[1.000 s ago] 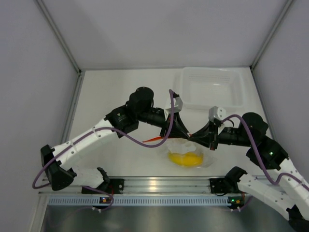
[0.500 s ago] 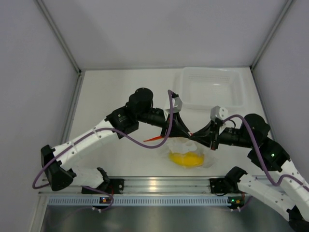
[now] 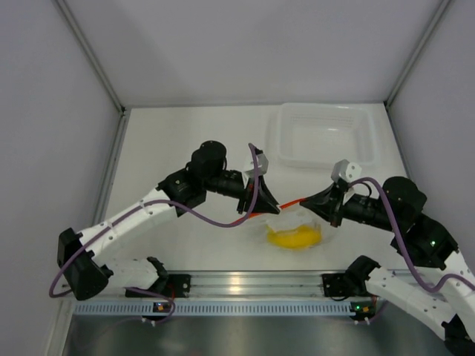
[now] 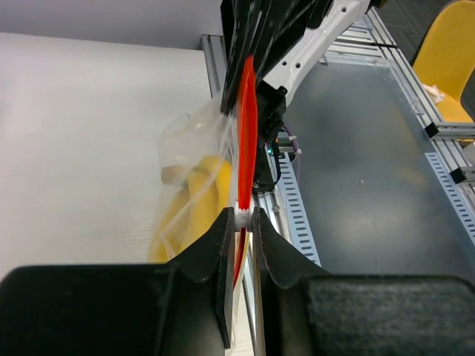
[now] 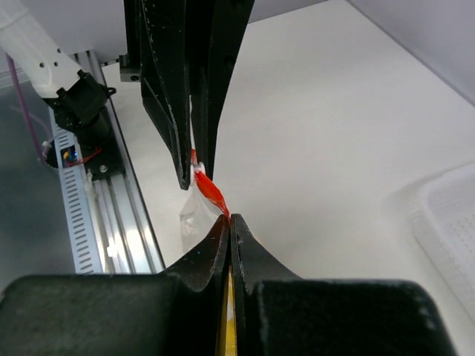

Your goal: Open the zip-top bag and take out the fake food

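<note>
**Top external:** The zip-top bag (image 3: 298,225) is seen near the front edge of the white table (image 3: 171,141), held between the two arms. Its orange-red zipper strip (image 3: 289,204) is stretched in a line from the left gripper (image 3: 277,211) to the right gripper (image 3: 303,202). Each gripper is narrowed to a pinch on the strip, and their tips are just beside each other. The yellow banana bunch (image 3: 295,237) is shown inside the clear plastic, below the strip. A rigid clear tray (image 3: 326,110) is seen at the far right of the table, well apart from the bag.

**Left wrist:** The left gripper (image 4: 241,216) is shown clamped partway along the zipper strip (image 4: 247,133), with the small white slider between its fingers. The strip is drawn straight away from the camera to the black right gripper (image 4: 256,37), by which its far end is held. The bag (image 4: 189,144) is seen sagging to the left of the strip, with the banana bunch (image 4: 199,196) enclosed in it. An aluminium rail (image 4: 291,204) and a yellow chair (image 4: 449,59) are visible beyond the table edge.

**Right wrist:** The right gripper (image 5: 228,219) is shown pressed together on the zipper strip (image 5: 210,191). A short, slightly twisted length of red is left between it and the left gripper (image 5: 194,176), which is likewise clamped on the strip. Crumpled clear plastic of the bag (image 5: 191,216) is seen beneath the strip. The rail (image 5: 111,222) is seen at left and the tray (image 5: 445,215) at the right edge.
</note>
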